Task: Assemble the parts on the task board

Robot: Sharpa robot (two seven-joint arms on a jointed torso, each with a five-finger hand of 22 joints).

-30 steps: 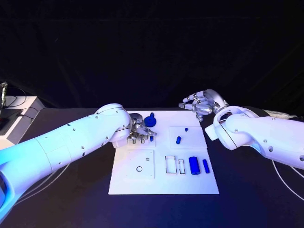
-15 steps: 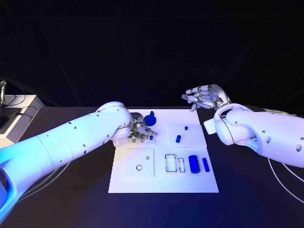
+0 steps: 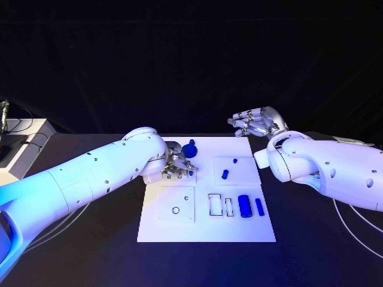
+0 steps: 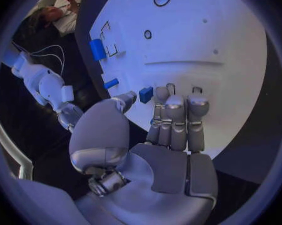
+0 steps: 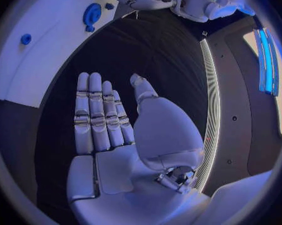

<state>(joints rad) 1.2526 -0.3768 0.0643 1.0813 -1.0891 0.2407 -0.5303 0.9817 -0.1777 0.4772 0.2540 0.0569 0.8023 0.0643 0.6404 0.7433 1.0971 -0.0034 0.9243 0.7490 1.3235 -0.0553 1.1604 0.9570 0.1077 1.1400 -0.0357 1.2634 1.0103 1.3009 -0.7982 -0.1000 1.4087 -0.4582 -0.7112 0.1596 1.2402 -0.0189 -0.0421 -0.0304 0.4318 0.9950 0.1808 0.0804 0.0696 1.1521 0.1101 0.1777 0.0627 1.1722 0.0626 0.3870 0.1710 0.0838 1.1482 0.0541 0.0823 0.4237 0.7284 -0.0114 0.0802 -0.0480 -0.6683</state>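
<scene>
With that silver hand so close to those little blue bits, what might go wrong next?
Two risks, I think. The left hand hovers low over the task board, fingertips beside a small blue piece; a slight slip could knock it away. The round blue part stands close behind that hand and might be bumped too. The right hand is open, off the board, so it seems harmless.

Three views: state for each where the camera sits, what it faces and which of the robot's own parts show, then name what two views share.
Head view: on the robot's head, facing down at the task board; both arms, left hand, right hand.
Left wrist view: behind the left hand, facing the board; palm and fingers.
Right wrist view: behind the right hand, facing the black curtain past the board's edge; flat palm.
Shared: both wrist views show the board with blue parts.
</scene>
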